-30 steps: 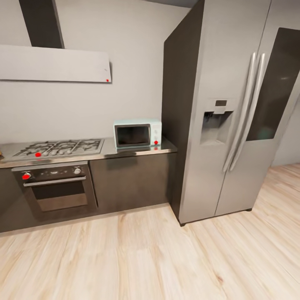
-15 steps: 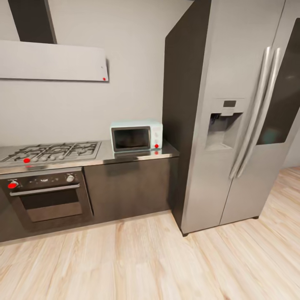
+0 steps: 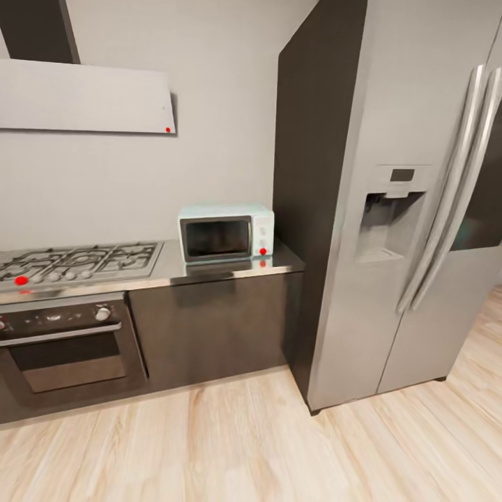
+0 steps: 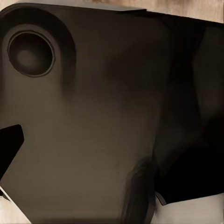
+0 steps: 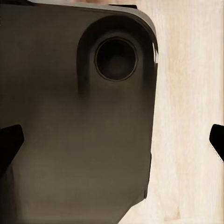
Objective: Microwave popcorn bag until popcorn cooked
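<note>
The pale mint-blue microwave (image 3: 225,233) stands with its dark glass door closed at the right end of the grey steel countertop (image 3: 230,270), against the wall beside the fridge. A red indicator light glows at its lower right corner. The popcorn bag and the popcorn are out of view. In the left wrist view my left gripper (image 4: 112,144) hangs over the robot's dark body, one dark fingertip (image 4: 9,144) at the picture's edge. My right gripper (image 5: 112,140) is open and empty, fingertips (image 5: 9,142) far apart, over the dark body and pale wood floor.
A gas hob (image 3: 77,261) sits on the counter left of the microwave, above a black built-in oven (image 3: 63,341). A tall steel fridge (image 3: 411,209) rises on the right. A range hood (image 3: 84,97) hangs on the wall. Light wood floor (image 3: 244,446) stretches ahead.
The whole head picture has shifted and grown: the camera has moved closer to the counter and fridge. Microwave, hob and oven have stayed in place.
</note>
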You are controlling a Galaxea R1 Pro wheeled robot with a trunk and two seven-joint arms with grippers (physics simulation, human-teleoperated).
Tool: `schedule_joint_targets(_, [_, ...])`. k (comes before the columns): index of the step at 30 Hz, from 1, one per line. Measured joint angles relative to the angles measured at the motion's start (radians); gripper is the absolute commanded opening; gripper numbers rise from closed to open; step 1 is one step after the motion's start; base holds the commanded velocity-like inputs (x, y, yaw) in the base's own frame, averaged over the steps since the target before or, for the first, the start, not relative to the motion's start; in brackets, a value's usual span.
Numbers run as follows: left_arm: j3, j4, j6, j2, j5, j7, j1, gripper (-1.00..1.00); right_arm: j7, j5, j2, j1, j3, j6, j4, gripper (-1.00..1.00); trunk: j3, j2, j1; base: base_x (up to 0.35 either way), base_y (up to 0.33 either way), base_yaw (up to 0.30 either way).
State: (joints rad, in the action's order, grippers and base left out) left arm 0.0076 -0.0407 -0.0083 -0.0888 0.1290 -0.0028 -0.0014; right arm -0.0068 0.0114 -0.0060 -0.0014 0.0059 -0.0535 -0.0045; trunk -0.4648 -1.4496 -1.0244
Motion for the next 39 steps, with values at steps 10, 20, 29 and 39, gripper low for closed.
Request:
schedule_joint_targets(10, [0.000,0.000,0.000,0.000,0.000,0.000,0.000,1.00,0.000,-0.004,0.001,0.000,-0.004,0.003,0.000,1.00,0.000,0.000,0.000,0.320,-0.001,0.000])
schedule_joint_targets(20, [0.000,0.000,0.000,0.000,0.000,0.000,0.000,1.00,-0.002,-0.004,0.001,0.000,-0.002,0.001,0.000,1.00,0.000,0.000,0.000,0.319,-0.120,0.000])
schedule_joint_targets(29, [0.000,0.000,0.000,0.000,0.000,0.000,0.000,1.00,-0.002,-0.003,0.001,0.000,0.000,0.000,0.000,1.00,0.000,0.000,0.000,0.314,-0.166,0.000])
schedule_joint_targets(39, [0.000,0.000,-0.002,0.002,0.012,0.000,0.000,1.00,-0.002,0.000,0.000,0.000,-0.002,-0.002,0.000,1.00,0.000,0.000,0.000,0.313,-0.158,0.200])
